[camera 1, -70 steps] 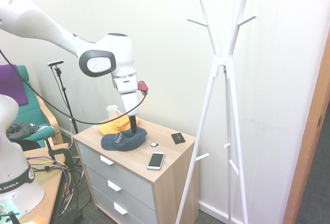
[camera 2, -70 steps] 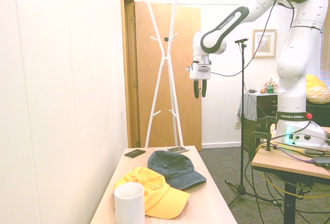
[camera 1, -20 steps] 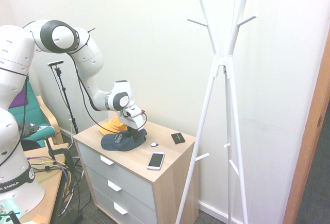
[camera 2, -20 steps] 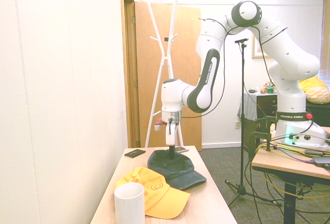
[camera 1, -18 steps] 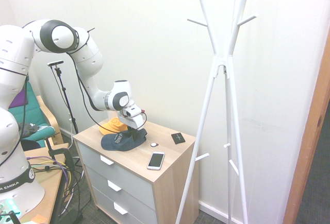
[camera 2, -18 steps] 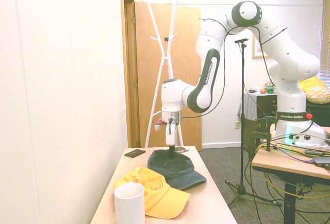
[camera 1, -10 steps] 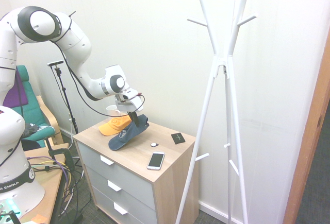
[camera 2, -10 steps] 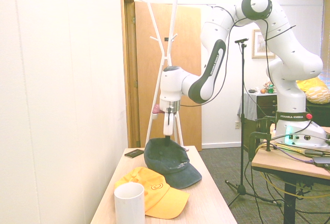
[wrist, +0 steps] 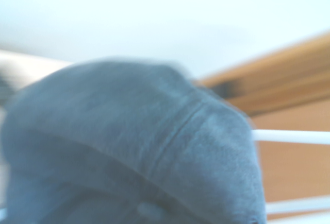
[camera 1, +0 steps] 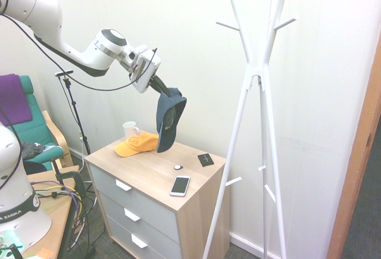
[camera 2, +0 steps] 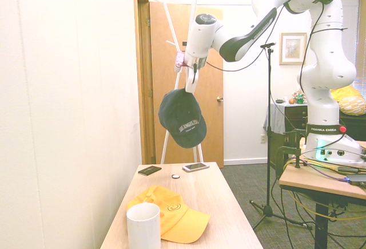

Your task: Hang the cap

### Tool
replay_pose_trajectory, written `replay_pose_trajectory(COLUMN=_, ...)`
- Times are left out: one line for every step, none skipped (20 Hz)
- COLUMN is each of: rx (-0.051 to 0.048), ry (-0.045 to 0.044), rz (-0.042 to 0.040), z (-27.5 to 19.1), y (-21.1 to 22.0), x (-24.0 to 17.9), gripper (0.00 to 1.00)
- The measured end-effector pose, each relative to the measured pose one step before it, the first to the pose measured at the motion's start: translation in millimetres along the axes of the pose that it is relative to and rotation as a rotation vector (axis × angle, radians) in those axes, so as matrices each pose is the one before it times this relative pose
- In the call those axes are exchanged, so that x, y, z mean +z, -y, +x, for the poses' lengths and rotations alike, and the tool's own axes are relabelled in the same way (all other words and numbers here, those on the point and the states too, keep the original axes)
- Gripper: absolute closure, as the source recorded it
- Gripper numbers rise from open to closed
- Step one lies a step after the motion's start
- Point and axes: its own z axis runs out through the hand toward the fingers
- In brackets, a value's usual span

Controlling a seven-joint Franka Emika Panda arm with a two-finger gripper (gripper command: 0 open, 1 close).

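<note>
1. I see the gripper (camera 1: 159, 86) raised well above the bench (camera 1: 152, 175), angled downward and toward the coat stand (camera 1: 260, 74). Its fingers (camera 2: 193, 77) are pinched on the fabric at the top edge of the navy cap (camera 1: 169, 116).
2. The navy cap hangs free in the air from that grip, clear of the bench, with its brim pointing down. In the second exterior view the cap (camera 2: 183, 117) shows light lettering on its front and appears in front of the lower legs of the coat stand (camera 2: 184, 60); I cannot tell the gap between them from that view. In the first exterior view the cap is well apart from the stand's pegs.
3. The wrist view is blurred; the cap's crown (wrist: 134, 152) fills most of it, with white bars and an orange-brown surface behind.
4. On the bench lie an orange-yellow cap (camera 1: 137, 144) with a white mug (camera 1: 130, 130) just behind it near the wall, a small white round item (camera 1: 177, 167), a dark flat card-like item (camera 1: 205, 159) and a smartphone (camera 1: 180, 185) near the front edge.
5. The bench is a wood-topped drawer unit with grey drawer fronts (camera 1: 128, 196).
</note>
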Motion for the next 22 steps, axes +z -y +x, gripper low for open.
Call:
replay_pose_trajectory(rx=0.00558, ry=-0.05041, rz=-0.03282, z=21.37, y=-18.79, x=1.99, gripper=1.00)
replay_pose_trajectory(rx=0.00277, ry=-0.04042, rz=-0.03018, z=21.43, y=-17.75, x=4.34, gripper=1.00)
replay_pose_trajectory(rx=0.00278, ry=-0.03237, rz=-0.02494, z=20.89, y=-16.95, x=3.76, gripper=1.00)
replay_pose_trajectory(rx=0.00402, ry=-0.02798, rz=-0.02019, z=21.28, y=-15.23, x=1.64, gripper=1.00)
replay_pose_trajectory(rx=0.00554, ry=-0.02932, rz=-0.01604, z=20.25, y=-13.05, x=-1.65, gripper=1.00)
replay_pose_trajectory(rx=0.00632, ry=-0.02558, rz=-0.01362, z=19.24, y=-11.68, x=-3.90, gripper=1.00)
replay_pose_trajectory(rx=0.00917, ry=-0.02750, rz=-0.01387, z=18.29, y=-11.11, x=-5.34, gripper=1.00)
replay_pose_trajectory(rx=0.01271, ry=-0.02591, rz=-0.01265, z=17.27, y=-10.88, x=-5.67, gripper=1.00)
replay_pose_trajectory(rx=0.01238, ry=-0.01881, rz=-0.00690, z=15.81, y=-9.76, x=-5.12, gripper=1.00)
replay_pose_trajectory(rx=0.01544, ry=-0.01429, rz=-0.00961, z=13.87, y=-9.78, x=-4.97, gripper=1.00)
replay_pose_trajectory(rx=0.02009, ry=-0.00897, rz=-0.01713, z=14.04, y=-11.33, x=-3.38, gripper=1.00)
replay_pose_trajectory(rx=0.02060, ry=-0.00383, rz=-0.02389, z=13.04, y=-12.09, x=-2.39, gripper=1.00)
replay_pose_trajectory(rx=0.02333, ry=-0.00084, rz=-0.02220, z=9.92, y=-11.76, x=-1.13, gripper=1.00)
replay_pose_trajectory(rx=0.02178, ry=0.00381, rz=-0.01761, z=6.58, y=-10.89, x=1.20, gripper=1.00)
replay_pose_trajectory(rx=0.01839, ry=0.00764, rz=-0.01887, z=3.11, y=-10.53, x=3.43, gripper=1.00)
replay_pose_trajectory(rx=0.01623, ry=0.00574, rz=-0.01468, z=2.10, y=-9.60, x=4.86, gripper=1.00)
replay_pose_trajectory(rx=0.01199, ry=0.01127, rz=-0.01428, z=-0.79, y=-9.73, x=6.71, gripper=1.00)
replay_pose_trajectory(rx=0.00836, ry=0.01271, rz=-0.00885, z=-2.06, y=-8.26, x=7.05, gripper=1.00)
replay_pose_trajectory(rx=0.00348, ry=0.01164, rz=-0.00500, z=-4.34, y=-6.65, x=8.03, gripper=1.00)
replay_pose_trajectory(rx=0.00126, ry=0.00975, rz=-0.00160, z=-5.68, y=-5.67, x=9.07, gripper=1.00)
replay_pose_trajectory(rx=0.00071, ry=0.00940, rz=-0.00248, z=-6.31, y=-4.28, x=9.99, gripper=1.00)
replay_pose_trajectory(rx=0.00323, ry=0.00944, rz=-0.00183, z=-6.76, y=-2.86, x=9.99, gripper=1.00)
